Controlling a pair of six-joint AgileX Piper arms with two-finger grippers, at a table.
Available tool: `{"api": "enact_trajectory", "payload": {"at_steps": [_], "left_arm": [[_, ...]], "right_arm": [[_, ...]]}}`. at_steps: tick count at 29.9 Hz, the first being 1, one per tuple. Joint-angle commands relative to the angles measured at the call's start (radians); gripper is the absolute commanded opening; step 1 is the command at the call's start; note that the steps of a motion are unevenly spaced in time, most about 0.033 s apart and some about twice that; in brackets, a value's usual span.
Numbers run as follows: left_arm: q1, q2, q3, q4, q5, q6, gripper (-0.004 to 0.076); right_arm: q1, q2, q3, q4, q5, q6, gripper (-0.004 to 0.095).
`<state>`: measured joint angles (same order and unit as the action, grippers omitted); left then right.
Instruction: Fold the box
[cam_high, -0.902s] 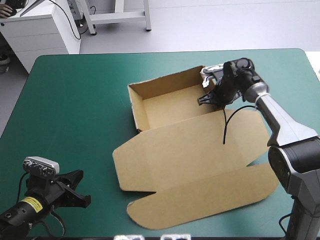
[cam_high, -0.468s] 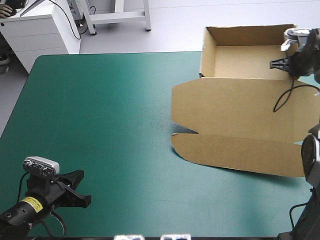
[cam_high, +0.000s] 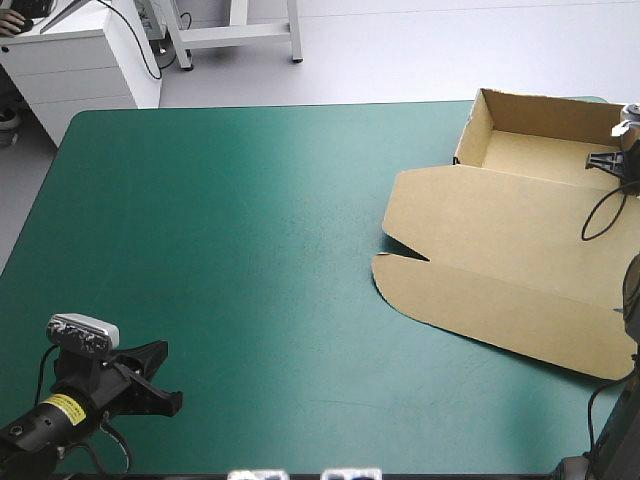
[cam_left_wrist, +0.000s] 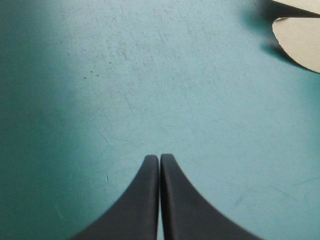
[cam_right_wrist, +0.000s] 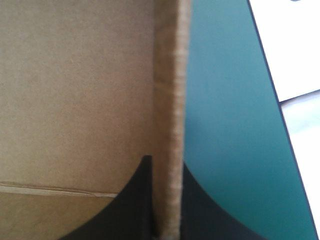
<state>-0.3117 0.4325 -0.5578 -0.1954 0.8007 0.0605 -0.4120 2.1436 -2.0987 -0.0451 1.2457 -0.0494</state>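
I count one box (cam_high: 500, 240) and it sits at the far right corner of the bench (cam_high: 230, 230). Its tray end is against the bench's far edge and its lid lies flat, reaching toward the bench's middle. The tray has three raised walls that I can make out. The lid is one broad panel with one rounded flap along its free side.

There are two grippers. The right gripper (cam_right_wrist: 162, 162), at the bench's right edge, has its jaws pinched onto the top edge of the box's side wall (cam_right_wrist: 172, 100), with the board sandwiched between them. The left gripper (cam_left_wrist: 159, 159) is at the bench's near left corner, jaws pressed together on nothing, over bare teal-green cover.

I judge the board to be light and stiff, but springy at its creases, so a raised wall will want to fall open unless it is tucked. It looks smooth underneath, and a one-sided pull would likely slide or swing the whole sheet across the bench. The ribbed edge could crush under a hard pinch. I'd grip a wall's top edge or the lid's free edge, near a crease.
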Motion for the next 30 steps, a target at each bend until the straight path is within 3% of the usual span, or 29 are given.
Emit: {"api": "enact_trajectory", "payload": {"at_steps": [1, 4, 7, 13, 15, 20, 25, 27, 30], "left_arm": [[-0.003, 0.008, -0.028, -0.019, -0.053, -0.004, -0.0008], [-0.003, 0.008, -0.028, -0.019, -0.053, -0.001, -0.0008], [-0.003, 0.008, -0.028, -0.017, -0.06, -0.001, -0.0008], [-0.003, 0.008, -0.028, -0.017, -0.065, 0.032, -0.0008], [-0.003, 0.008, -0.028, -0.017, -0.074, 0.044, -0.0008], [-0.003, 0.008, -0.028, -0.017, -0.074, 0.043, -0.0008], [-0.003, 0.008, -0.028, -0.017, -0.086, 0.045, -0.0008], [-0.003, 0.008, -0.028, -0.017, -0.102, 0.045, -0.0008], [-0.003, 0.008, -0.028, -0.017, -0.108, 0.045, -0.0008]], "right_arm": [[-0.006, -0.044, -0.036, 0.032, 0.005, -0.007, 0.0008], [-0.006, -0.036, -0.036, 0.053, 0.005, -0.021, 0.0065], [-0.006, -0.036, -0.036, 0.06, 0.005, -0.044, 0.0184], [-0.006, -0.044, -0.036, 0.051, 0.006, -0.039, 0.0638], [-0.006, -0.057, -0.036, 0.026, 0.006, -0.028, 0.071], [-0.006, -0.14, -0.036, 0.033, 0.006, -0.021, 0.0715], [-0.001, -0.277, -0.036, 0.247, 0.006, -0.044, 0.0708], [0.019, -0.338, -0.036, 0.33, 0.006, -0.069, 0.0669], [0.078, -0.413, -0.028, 0.364, 0.006, -0.077, 0.0567]]}}
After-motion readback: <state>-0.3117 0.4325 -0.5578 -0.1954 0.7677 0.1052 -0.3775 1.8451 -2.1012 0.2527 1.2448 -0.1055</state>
